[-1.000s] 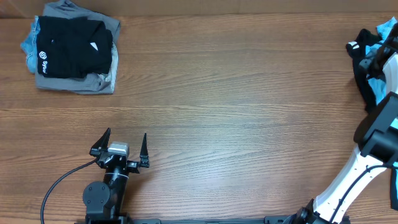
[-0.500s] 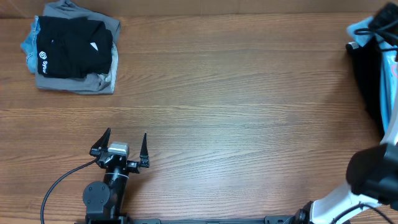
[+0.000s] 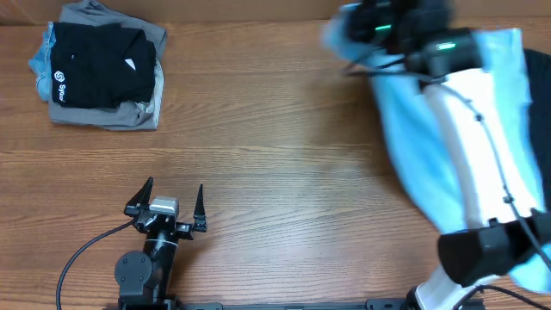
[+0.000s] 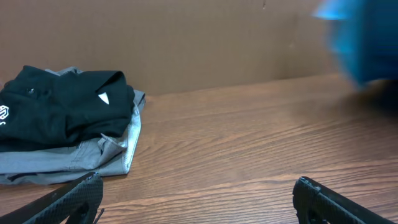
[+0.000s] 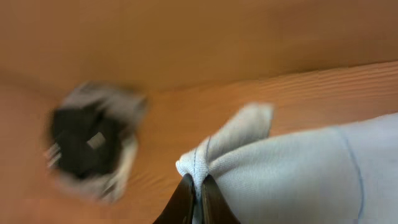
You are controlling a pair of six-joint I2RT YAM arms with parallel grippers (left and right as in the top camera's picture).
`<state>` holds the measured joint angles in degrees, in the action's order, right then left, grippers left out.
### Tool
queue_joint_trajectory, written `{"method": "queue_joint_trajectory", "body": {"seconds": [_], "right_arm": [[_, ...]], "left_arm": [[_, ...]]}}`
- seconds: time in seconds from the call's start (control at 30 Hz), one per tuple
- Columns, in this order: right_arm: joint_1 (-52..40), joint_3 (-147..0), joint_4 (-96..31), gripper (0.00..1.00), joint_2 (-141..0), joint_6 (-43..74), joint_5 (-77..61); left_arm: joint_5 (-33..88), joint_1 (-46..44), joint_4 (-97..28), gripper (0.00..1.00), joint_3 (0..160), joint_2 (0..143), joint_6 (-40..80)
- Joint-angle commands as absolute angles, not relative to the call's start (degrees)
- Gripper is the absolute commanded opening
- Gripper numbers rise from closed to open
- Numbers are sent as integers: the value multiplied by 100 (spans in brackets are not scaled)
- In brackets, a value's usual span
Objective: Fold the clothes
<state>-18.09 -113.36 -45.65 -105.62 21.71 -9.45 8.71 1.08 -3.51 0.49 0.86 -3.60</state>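
Note:
A light blue T-shirt hangs in the air over the right half of the table, blurred by motion. My right gripper is shut on a bunched edge of the light blue T-shirt. In the overhead view that gripper is high at the back, right of centre. My left gripper rests near the front left, open, with nothing between its fingers. From the left wrist view the lifted T-shirt is a blue blur at the upper right.
A folded stack with a black garment on top of grey cloth lies at the back left corner; the same black garment and grey cloth show in the left wrist view. A black cable runs from the left arm's base.
The right arm has swung from the far right edge toward the back centre, pulling the light blue T-shirt up and leftward over the table. The left arm has not moved.

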Motion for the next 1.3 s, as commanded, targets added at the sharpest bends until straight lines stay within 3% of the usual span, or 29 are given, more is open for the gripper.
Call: {"method": "queue_joint_trajectory", "body": {"seconds": [0.0,0.1,0.2,0.23,0.27,0.37,0.43,0.5,0.8,0.97,1.27], "right_arm": [[-2856,-11472,-4353,13,-11069,2554,-1210],[-3435,-11472,-4322,15,-11246,2438,-1125],[-3747,-11502,-4418,24,-11201,2167,-773],[-3798,-11539,-4550,42,-11128,2084,-567],[-3802,-11581,-4696,53,-11041,2075,-379],[-3664,-11767,-5266,64,-10739,2075,97],[-3415,-11968,-5745,91,-10508,2078,242],[-3089,-12158,-6270,100,-10239,2080,250],[-1806,-12237,-8248,100,-9279,2080,-591],[-1669,-12219,-9159,100,-9268,2233,-572],[-1664,-12178,-9706,100,-8449,3009,416]], "left_arm": [[840,73,-362,100,27,25,-471],[840,71,-362,100,27,25,-473],[840,71,-362,100,27,27,-473],[840,71,-362,100,27,27,-471],[840,71,-362,100,27,25,-471],[840,71,-362,100,27,25,-473],[840,73,-362,100,27,27,-471],[840,71,-362,100,27,27,-473],[840,73,-362,100,27,27,-473],[840,73,-362,100,27,25,-471],[836,73,-362,100,27,27,-473]]}}
